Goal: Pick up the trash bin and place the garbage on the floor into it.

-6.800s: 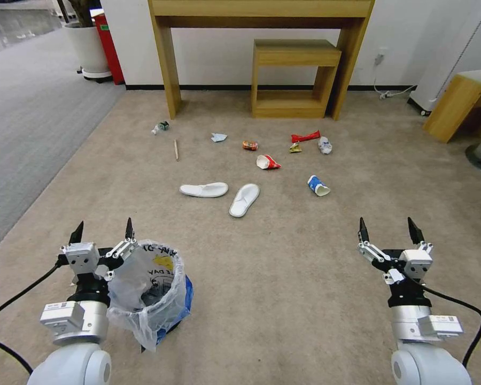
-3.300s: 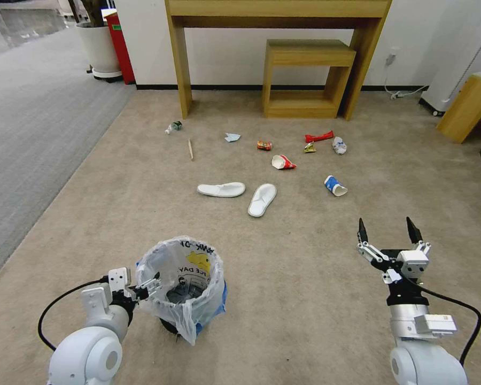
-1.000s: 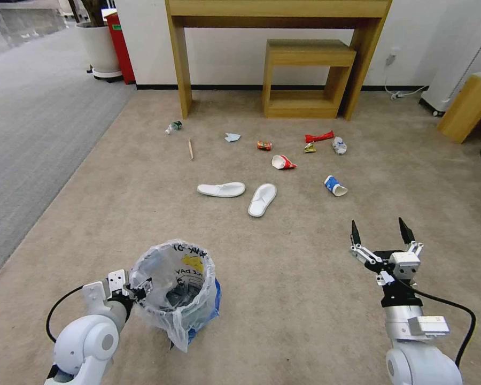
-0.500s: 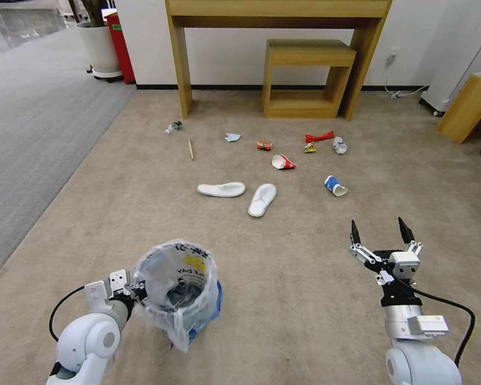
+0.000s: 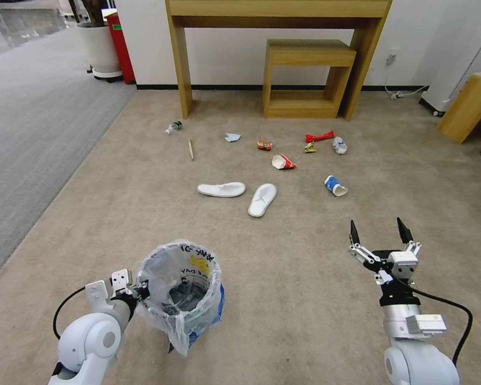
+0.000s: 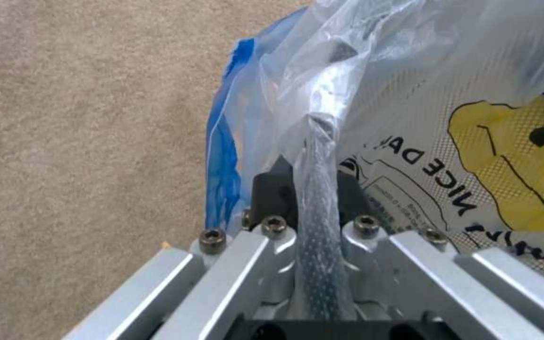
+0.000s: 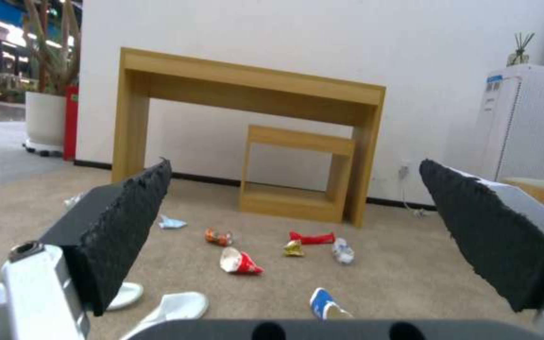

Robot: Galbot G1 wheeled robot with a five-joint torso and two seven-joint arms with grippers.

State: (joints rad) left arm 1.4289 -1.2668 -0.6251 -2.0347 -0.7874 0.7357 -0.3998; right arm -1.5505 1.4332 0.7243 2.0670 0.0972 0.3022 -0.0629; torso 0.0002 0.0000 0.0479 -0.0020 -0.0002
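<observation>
left gripper point(image 6: 315, 208) clamped on trash bin point(image 5: 180, 291) rim, bin nudged slightly right since 1s ago | right gripper point(image 5: 378, 233) fingers apart, idle | garbage point(image 5: 262, 199) untouched

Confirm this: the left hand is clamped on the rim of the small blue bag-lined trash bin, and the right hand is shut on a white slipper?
Not quite. The right hand is open and empty, as the right wrist view shows. The left hand is clamped on the small blue bag-lined trash bin.
</observation>
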